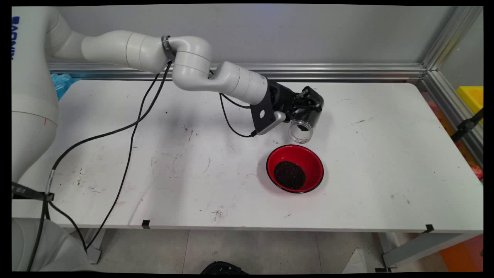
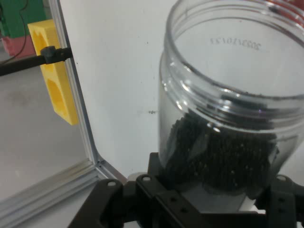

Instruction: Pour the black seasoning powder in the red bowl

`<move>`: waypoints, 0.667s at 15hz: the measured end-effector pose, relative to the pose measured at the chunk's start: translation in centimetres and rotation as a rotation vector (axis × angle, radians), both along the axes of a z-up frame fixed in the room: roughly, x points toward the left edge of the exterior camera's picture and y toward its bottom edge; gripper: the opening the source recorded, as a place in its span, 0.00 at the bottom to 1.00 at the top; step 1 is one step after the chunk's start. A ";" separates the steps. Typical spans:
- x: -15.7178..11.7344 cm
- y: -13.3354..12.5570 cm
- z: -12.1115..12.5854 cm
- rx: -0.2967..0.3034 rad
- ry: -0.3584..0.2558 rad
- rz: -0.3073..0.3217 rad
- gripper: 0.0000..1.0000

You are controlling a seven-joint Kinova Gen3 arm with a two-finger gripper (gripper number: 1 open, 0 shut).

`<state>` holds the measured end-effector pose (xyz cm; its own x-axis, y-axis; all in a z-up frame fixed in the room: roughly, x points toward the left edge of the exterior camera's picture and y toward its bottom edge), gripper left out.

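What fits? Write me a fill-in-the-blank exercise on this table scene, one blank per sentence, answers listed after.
1. The pincer is shut on a clear plastic ____, tilted with its open mouth towards the bowl.
2. The bowl is coloured ____ inside.
3. The dark granules lie in a heap inside the ____.
4. In the hand view, the block beyond the metal rail is coloured ____.

Missing words: jar; red; bowl; yellow.

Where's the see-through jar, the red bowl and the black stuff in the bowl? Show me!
jar (image 1: 302, 128), main view, on its clear wall near the open mouth.
red bowl (image 1: 278, 158), main view, on its bare red inner wall.
black grains (image 1: 290, 175), main view, on the middle of the heap.
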<state>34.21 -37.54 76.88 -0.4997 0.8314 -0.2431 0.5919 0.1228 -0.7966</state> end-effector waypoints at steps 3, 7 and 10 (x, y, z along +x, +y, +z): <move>0.0 0.2 0.1 -0.056 -0.032 -0.025 0.00; 0.0 0.5 0.3 -0.126 -0.065 -0.050 0.00; -0.1 0.8 0.4 -0.168 -0.083 -0.065 0.00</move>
<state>34.12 -36.76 77.32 -0.4183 0.8057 -0.4194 0.6588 -0.0488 -0.7507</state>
